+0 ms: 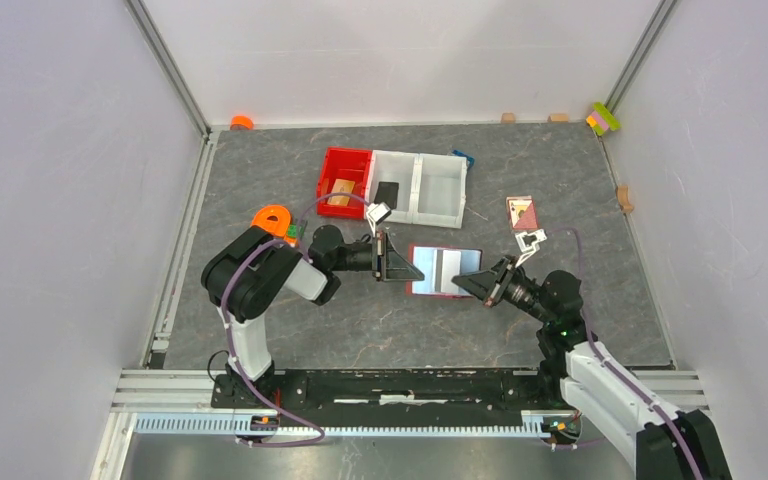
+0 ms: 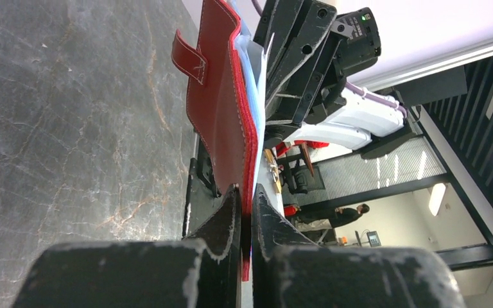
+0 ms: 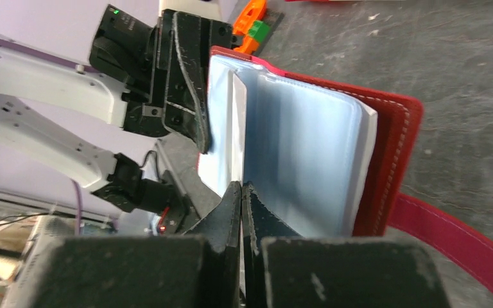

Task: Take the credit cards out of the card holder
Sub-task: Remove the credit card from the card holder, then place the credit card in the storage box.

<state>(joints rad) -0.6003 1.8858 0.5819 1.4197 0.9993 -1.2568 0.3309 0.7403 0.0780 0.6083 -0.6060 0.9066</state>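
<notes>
Nearest: left gripper [image 2: 246, 196] fingers pinching red cover edge of card holder [image 2: 221, 96], snap tab [image 2: 189, 58] sticking out over table [image 2: 70, 128]. Right gripper [image 3: 241, 191] fingers pressing together at edge of pale blue sleeves [image 3: 295, 160]; whether gripping a sleeve, cannot tell. Card holder spreading open at table middle, between both grippers, sleeves facing up. Tan-orange card [image 1: 340, 193] sitting in red bin [image 1: 345, 153]; black card [image 1: 387, 192] sitting in nearest compartment of adjoining white bin [image 1: 440, 157], beyond card holder. Patterned card [image 1: 522, 212] lying right of bins.
</notes>
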